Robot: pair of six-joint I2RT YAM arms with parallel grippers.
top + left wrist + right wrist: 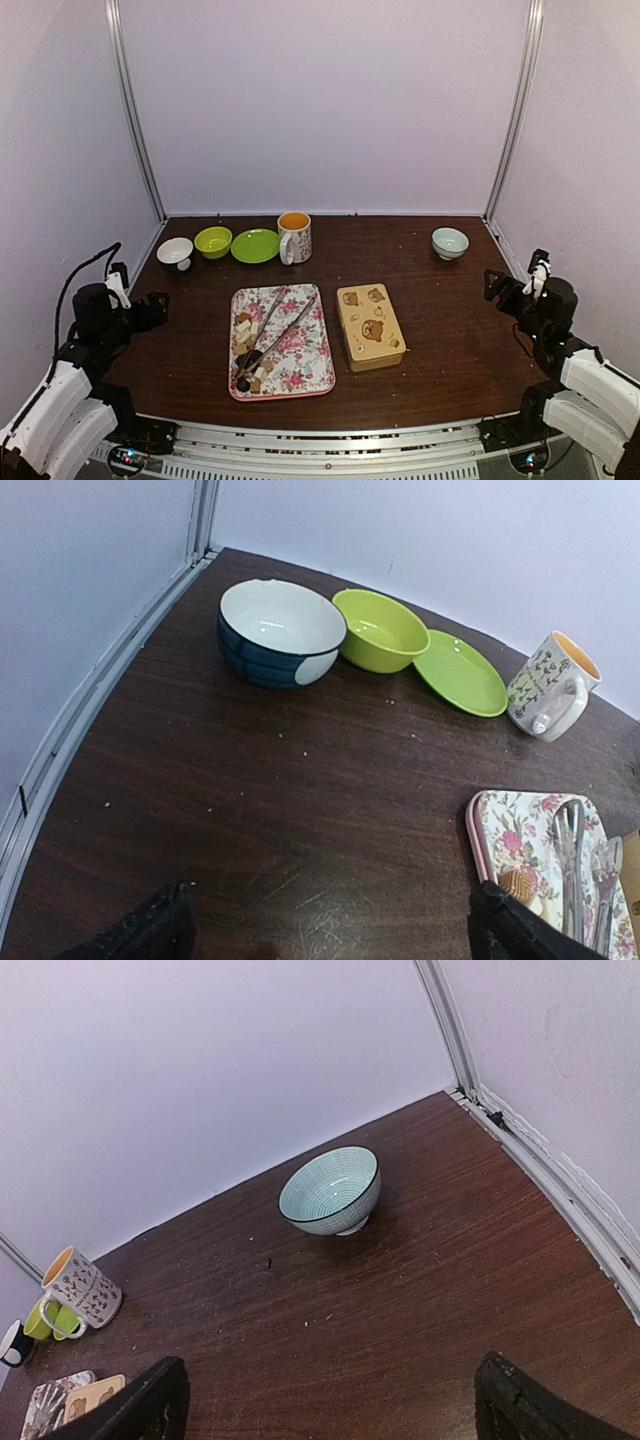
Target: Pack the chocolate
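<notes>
Chocolate (243,328) on floral tray (305,365) — whole pile in top view only; left tool (330,935), right tool (335,1405) gaping, empty.

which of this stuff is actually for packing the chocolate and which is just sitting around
For the job:
chocolate pieces
floral tray they lie on
tongs lying across that tray
bear-print tin beside the tray, probably the box to fill, lid on

Just lying about, along the back:
blue-and-white bowl
green bowl
green plate
mug
pale blue bowl
</notes>
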